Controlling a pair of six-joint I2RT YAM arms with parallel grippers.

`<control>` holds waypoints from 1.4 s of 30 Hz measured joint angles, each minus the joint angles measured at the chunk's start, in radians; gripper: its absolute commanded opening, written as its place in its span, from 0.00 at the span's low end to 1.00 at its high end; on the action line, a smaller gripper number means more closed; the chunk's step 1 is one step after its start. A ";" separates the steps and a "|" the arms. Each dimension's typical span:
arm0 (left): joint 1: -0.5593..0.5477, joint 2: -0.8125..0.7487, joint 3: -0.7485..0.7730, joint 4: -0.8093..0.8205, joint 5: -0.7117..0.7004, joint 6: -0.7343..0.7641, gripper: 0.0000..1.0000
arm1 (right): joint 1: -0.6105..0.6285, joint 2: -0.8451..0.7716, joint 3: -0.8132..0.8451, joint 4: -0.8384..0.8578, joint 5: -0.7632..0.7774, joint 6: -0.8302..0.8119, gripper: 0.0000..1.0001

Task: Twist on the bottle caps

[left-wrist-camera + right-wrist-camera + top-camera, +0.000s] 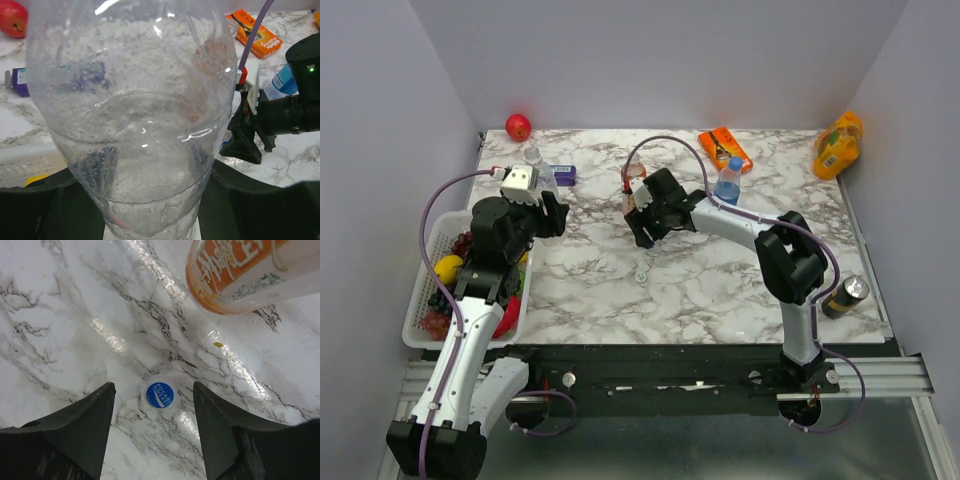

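An all-clear bottle fills the left wrist view, with my left gripper shut on it at the table's left side. My right gripper hangs open over the marble, with a whitish cap with a blue printed top lying on the table between its fingertips. The orange-liquid bottle stands just beyond it. In the top view a whitish cap lies just on the near side of the right gripper. The blue-labelled bottle stands further right.
A white basket of fruit sits at the left edge beside my left arm. At the back are a red apple, a purple item, an orange box and a yellow-orange pouch. A dark can stands near right.
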 measured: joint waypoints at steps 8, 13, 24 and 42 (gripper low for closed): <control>0.026 -0.021 -0.011 -0.004 0.012 -0.010 0.00 | 0.001 0.053 0.021 -0.002 0.043 0.054 0.61; 0.027 -0.022 -0.013 -0.006 0.023 -0.011 0.00 | 0.003 0.054 0.019 -0.002 0.042 0.059 0.56; 0.034 -0.013 -0.031 0.001 0.045 -0.026 0.00 | 0.004 0.052 -0.019 -0.002 0.039 0.052 0.46; 0.040 0.017 -0.104 0.080 0.203 0.003 0.00 | 0.000 -0.022 -0.033 -0.063 0.018 -0.074 0.33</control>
